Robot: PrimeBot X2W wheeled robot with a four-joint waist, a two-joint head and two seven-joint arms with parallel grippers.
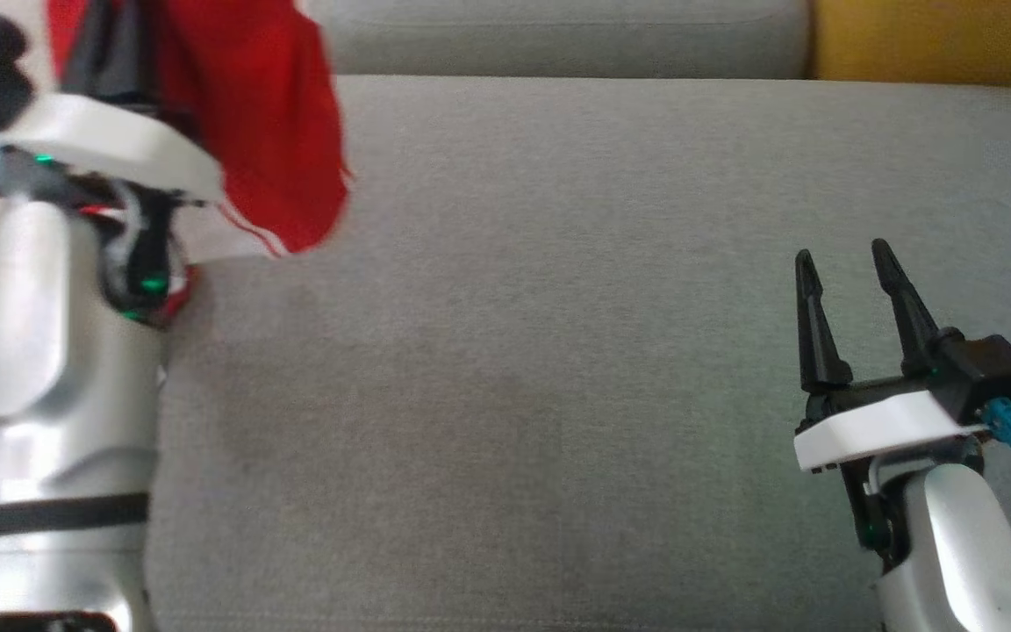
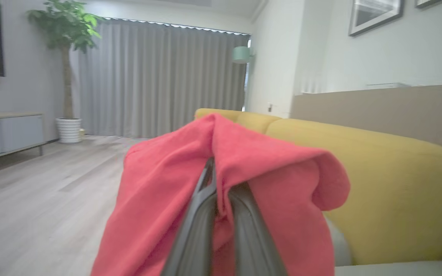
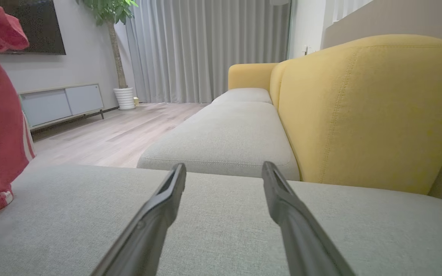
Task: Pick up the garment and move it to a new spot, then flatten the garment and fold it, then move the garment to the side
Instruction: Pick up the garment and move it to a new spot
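Our left gripper (image 2: 211, 168) is clamped on the red cloth garment with white stripes (image 1: 268, 132), which hangs over the left end of the grey fabric sofa cushion (image 1: 558, 351); our right gripper (image 1: 846, 256) hovers wide open, empty, above its right end.

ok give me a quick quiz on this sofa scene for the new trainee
1. True or false: the right gripper has its jaws open above the grey seat cushion.
2. The red garment is: A) lying flat on the cushion, B) pinched in the left gripper and hanging from it, C) held by both grippers.
3. What colour are the stripes near the garment's lower edge?

Key: 1 true. 2 B. 3 white.
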